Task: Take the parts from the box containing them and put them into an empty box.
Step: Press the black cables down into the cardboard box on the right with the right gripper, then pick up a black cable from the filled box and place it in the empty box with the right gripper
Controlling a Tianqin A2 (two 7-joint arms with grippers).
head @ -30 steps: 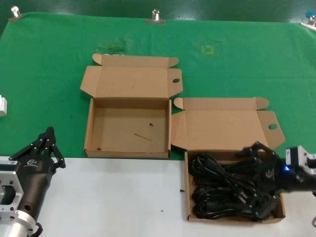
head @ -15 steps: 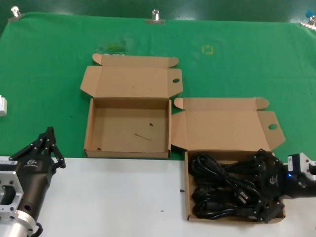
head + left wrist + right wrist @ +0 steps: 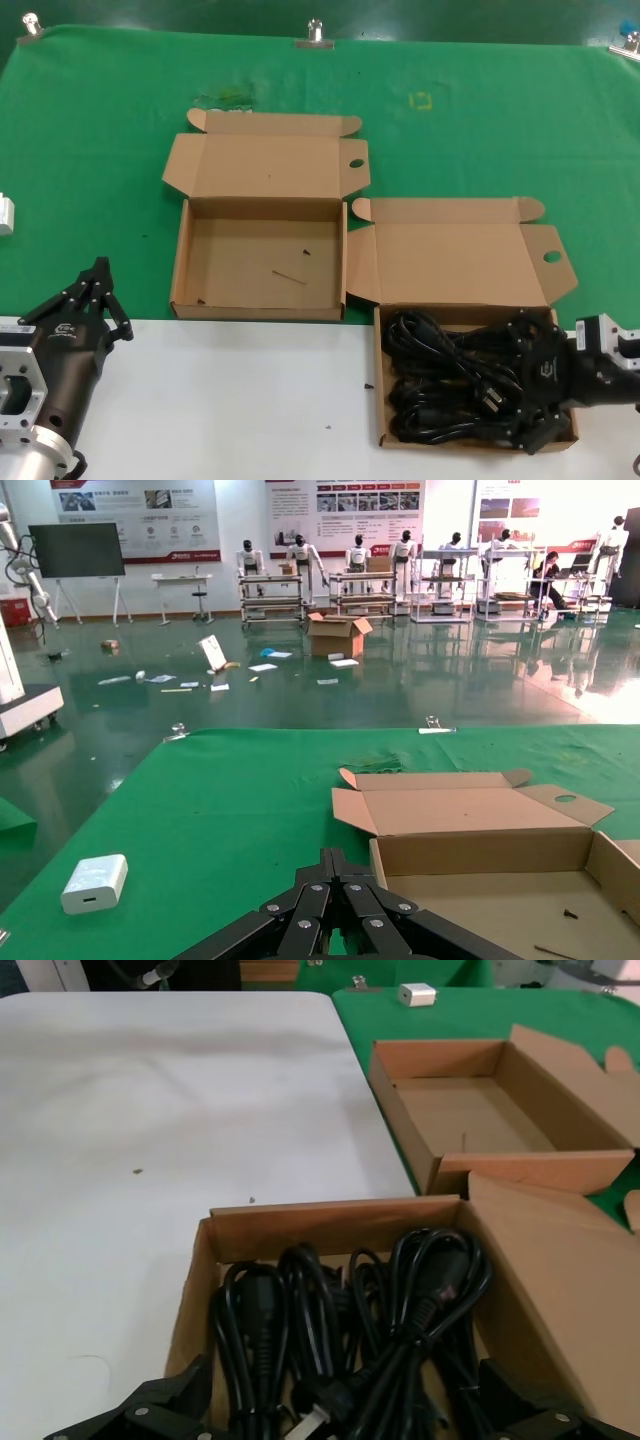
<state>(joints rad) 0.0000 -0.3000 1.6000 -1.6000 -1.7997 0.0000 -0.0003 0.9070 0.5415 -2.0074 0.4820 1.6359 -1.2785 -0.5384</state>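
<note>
Several black power cords (image 3: 440, 380) lie tangled in the near right carton (image 3: 381, 390), whose lid (image 3: 460, 262) is folded back. My right gripper (image 3: 523, 384) is open and sits low over the cords at that carton's right end, one finger on each side of the pile. In the right wrist view the cords (image 3: 350, 1310) fill the carton (image 3: 330, 1225) between the spread jaws of that gripper (image 3: 345, 1415). The empty carton (image 3: 240, 250) stands open at centre left, with a thin scratch on its floor. My left gripper (image 3: 98, 275) is shut and parked at the near left, and it shows in the left wrist view (image 3: 332, 858).
A small white block (image 3: 5, 215) lies on the green mat at far left and shows in the left wrist view (image 3: 93, 882). Metal clips (image 3: 314, 35) hold the mat's far edge. The white tabletop (image 3: 250, 400) spans the front. The empty carton also shows in the right wrist view (image 3: 470, 1110).
My right gripper has shifted slightly right and settled lower onto the cords at the carton's right end. The left arm and both cartons have not moved.
</note>
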